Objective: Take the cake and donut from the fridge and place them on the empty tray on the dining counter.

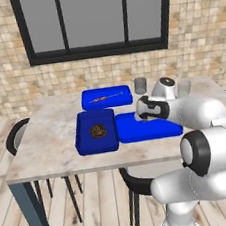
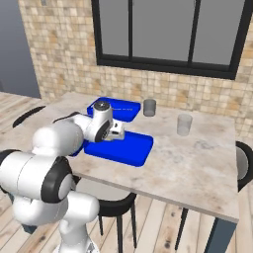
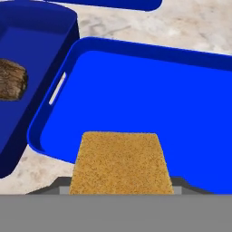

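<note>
The tool [image 3: 121, 186] is clamped on the cake [image 3: 121, 163], a tan-orange cube held above the near edge of the empty tray [image 3: 149, 99] on the counter [image 1: 48, 138]. Just beside that tray sits a squarish blue tray [image 1: 96, 132] with a dark brown lump [image 1: 98, 131]. Behind lies another blue tray [image 1: 106, 97] holding a thin orange item, with two grey cups [image 2: 149, 107] near it.
</note>
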Motion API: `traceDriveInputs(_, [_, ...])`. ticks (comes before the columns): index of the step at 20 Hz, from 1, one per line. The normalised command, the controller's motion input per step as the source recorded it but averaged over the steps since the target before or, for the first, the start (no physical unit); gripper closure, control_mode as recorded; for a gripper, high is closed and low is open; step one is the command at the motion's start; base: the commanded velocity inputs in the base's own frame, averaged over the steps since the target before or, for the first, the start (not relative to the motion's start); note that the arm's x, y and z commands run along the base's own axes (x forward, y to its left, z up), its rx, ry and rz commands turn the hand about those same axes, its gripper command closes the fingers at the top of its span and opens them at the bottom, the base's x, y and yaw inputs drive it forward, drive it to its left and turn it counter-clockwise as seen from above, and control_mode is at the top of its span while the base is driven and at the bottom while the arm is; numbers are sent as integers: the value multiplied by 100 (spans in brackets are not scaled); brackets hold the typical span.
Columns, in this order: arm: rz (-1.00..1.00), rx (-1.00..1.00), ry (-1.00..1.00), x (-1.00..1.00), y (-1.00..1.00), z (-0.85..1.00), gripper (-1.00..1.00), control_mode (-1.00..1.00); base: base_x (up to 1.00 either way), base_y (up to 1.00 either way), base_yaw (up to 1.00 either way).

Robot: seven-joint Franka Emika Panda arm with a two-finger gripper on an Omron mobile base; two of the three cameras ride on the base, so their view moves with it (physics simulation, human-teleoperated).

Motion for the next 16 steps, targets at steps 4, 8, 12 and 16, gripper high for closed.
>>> traceDriveInputs(4, [0, 0, 0, 33, 1, -21, 100, -100, 0, 0, 0])
traceDriveInputs(8, [0, 0, 0, 35, 5, -16, 100, -100, 0, 0, 0])
traceDriveInputs(12, [0, 0, 0, 28, 4, -18, 100, -100, 0, 0, 0])
traceDriveInputs(16, [0, 0, 0, 17, 0, -22, 100, -100, 0, 0, 0])
